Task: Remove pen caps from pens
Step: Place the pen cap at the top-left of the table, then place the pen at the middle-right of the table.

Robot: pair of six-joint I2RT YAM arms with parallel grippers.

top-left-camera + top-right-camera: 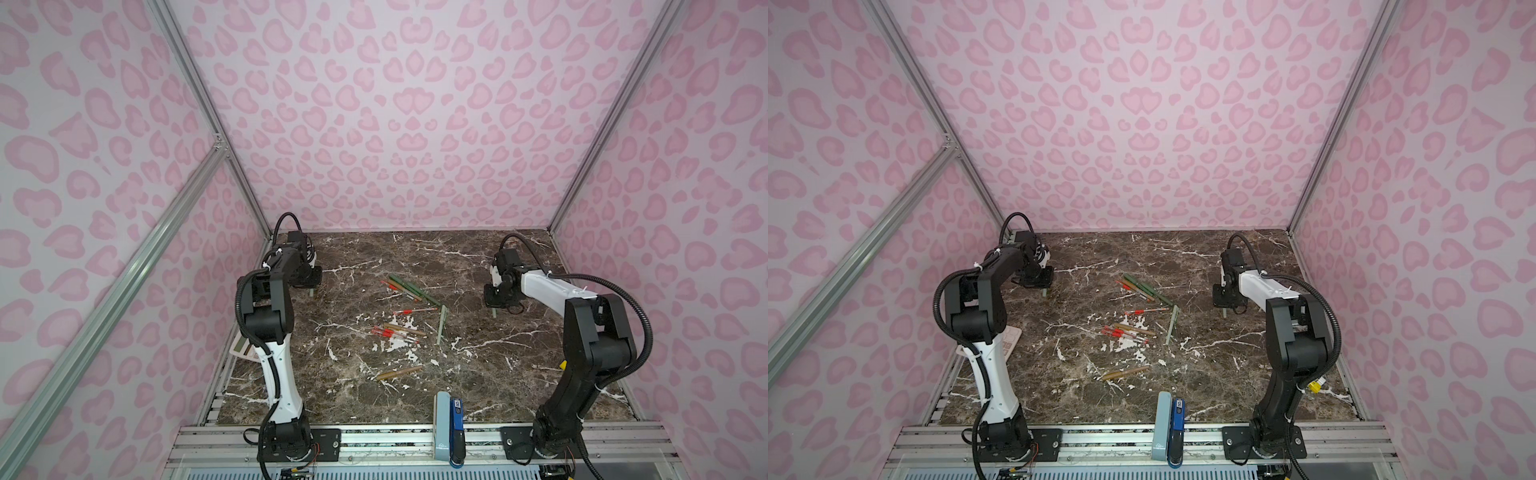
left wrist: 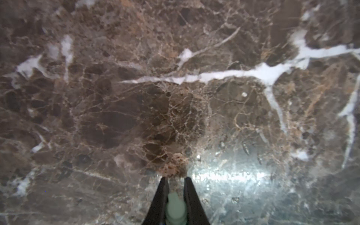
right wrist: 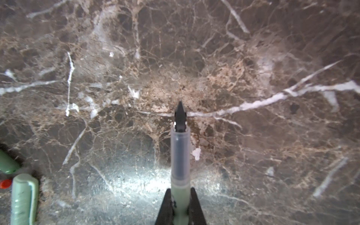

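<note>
My left gripper (image 2: 176, 181) is shut on a pale green pen cap (image 2: 175, 207) and hangs over the table's far left; in a top view the cap (image 1: 311, 293) pokes down below it. My right gripper (image 3: 180, 191) is shut on a pale green pen (image 3: 180, 155) whose clear grip and black nib are bare. It hangs at the right (image 1: 494, 307). Several other pens lie mid-table: dark green ones (image 1: 409, 289), red-and-clear ones (image 1: 390, 332), a pale green one (image 1: 441, 324) and a tan one (image 1: 399, 372).
A grey-and-blue box (image 1: 449, 424) stands on the front edge between the arm bases. A pale flat object (image 1: 1011, 343) lies behind the left arm. In the right wrist view a capped pale green pen (image 3: 24, 198) lies close by. Pink patterned walls enclose the marble table (image 1: 498, 365).
</note>
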